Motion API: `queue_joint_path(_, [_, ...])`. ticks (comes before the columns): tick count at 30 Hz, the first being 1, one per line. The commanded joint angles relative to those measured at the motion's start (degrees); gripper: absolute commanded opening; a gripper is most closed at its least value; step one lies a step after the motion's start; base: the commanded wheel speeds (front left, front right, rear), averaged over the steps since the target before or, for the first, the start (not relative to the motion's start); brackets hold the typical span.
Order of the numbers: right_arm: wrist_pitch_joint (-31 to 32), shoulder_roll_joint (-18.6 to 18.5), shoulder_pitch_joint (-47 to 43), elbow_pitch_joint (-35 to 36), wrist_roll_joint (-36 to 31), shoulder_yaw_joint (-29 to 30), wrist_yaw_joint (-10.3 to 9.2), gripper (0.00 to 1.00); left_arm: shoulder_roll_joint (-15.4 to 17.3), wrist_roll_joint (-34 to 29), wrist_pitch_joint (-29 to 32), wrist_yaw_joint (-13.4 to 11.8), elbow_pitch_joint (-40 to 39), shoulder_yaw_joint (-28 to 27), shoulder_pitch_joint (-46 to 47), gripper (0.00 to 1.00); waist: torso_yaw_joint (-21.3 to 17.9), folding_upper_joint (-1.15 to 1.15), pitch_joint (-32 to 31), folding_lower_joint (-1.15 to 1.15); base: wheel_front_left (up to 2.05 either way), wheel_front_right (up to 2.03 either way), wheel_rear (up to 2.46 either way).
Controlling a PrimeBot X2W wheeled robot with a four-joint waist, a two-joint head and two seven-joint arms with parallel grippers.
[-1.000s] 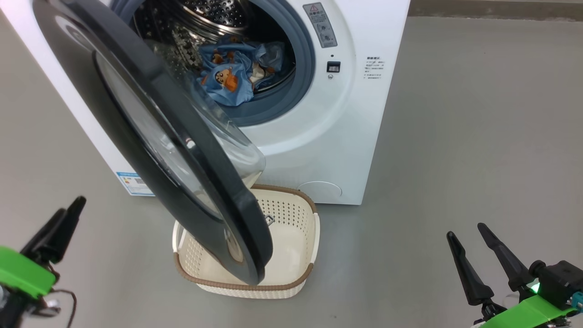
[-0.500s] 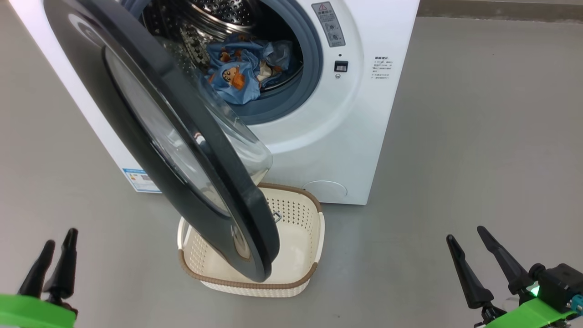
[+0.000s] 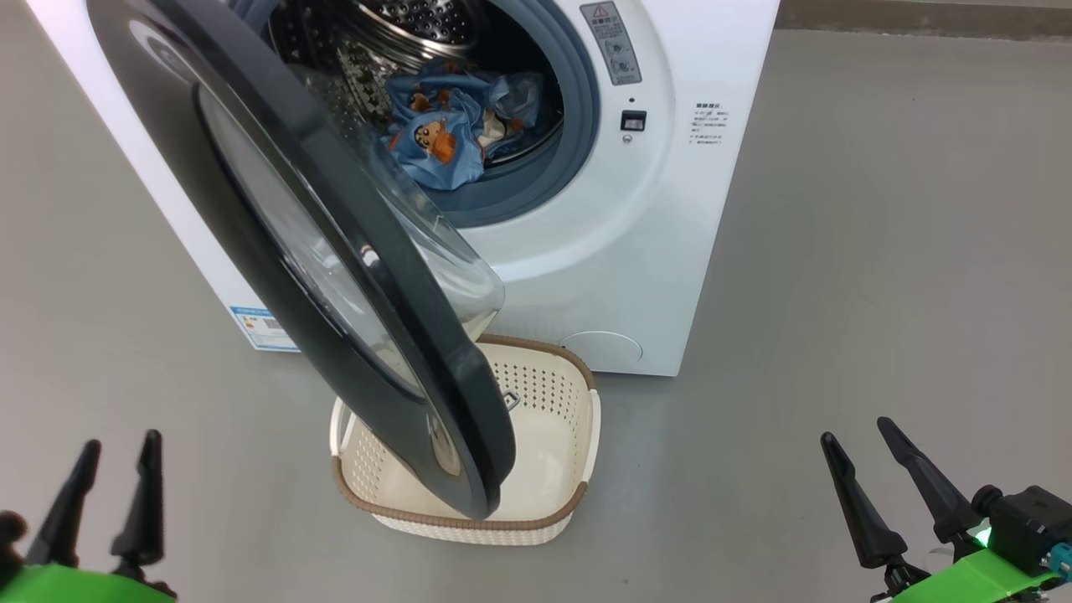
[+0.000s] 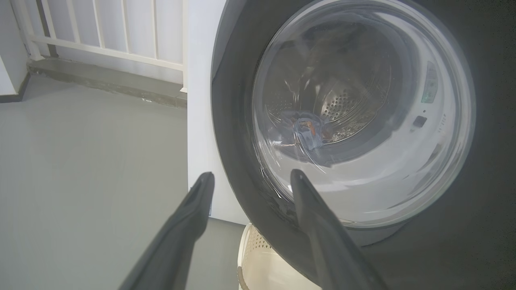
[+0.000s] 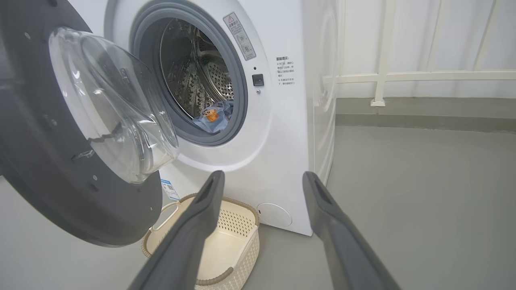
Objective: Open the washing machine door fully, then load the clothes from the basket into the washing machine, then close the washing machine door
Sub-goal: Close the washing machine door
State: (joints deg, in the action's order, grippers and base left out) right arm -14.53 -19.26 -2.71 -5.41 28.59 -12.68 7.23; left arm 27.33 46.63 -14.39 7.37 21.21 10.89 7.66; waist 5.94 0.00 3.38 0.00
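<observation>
Both jaws stand wide and empty. The clothes lie in the washing machine, a fold at the gasket lip; the empty basket sits on the floor under the half-open washing machine door. Swinging it shut could pinch that fold, I reckon.

The room is brightly, evenly lit, so the grey floor carries only faint shadows, the washing machine door shows a pale sheen at 11 o'clock on its black rim and milky reflections in its glass, and the fingers nearest the wrist cameras look soft.
</observation>
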Motion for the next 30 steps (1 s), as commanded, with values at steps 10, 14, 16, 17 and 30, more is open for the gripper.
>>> queue_joint_path(10, [-0.47,-0.93,0.89,1.1,-0.34,-0.63,0.25,1.0,-6.8,-20.47,-0.6,0.12,-5.39,-9.84,-4.35,1.0,-0.55,0.0,-0.03,0.0,0.0,0.0,0.0])
queue_joint_path(14, [-0.47,-0.87,0.96,1.04,-0.4,-0.6,0.25,1.0,-8.85,-22.84,-0.61,0.12,-5.21,-11.02,-5.61,1.0,-0.73,0.0,-0.18,0.0,0.0,0.0,0.0])
queue_joint_path(16, [-0.47,-0.87,0.94,1.03,-0.41,-0.55,0.25,1.0,-9.35,-23.96,-0.61,0.12,-5.28,-11.54,-5.84,1.0,-0.75,0.0,-0.17,0.0,0.0,0.0,0.0])
queue_joint_path(17, [-0.47,-0.87,0.93,1.03,-0.41,-0.52,0.25,1.0,-9.75,-24.01,-0.61,0.12,-5.2,-11.83,-5.93,1.0,-0.74,0.0,-0.19,0.0,0.0,0.0,0.0])
queue_joint_path(30, [-0.47,-0.89,0.95,1.05,-0.47,-0.37,0.25,1.0,-10.81,-25.16,-0.61,0.12,-4.97,-12.82,-6.14,1.0,-0.6,0.0,-0.43,0.0,0.0,0.0,0.0])
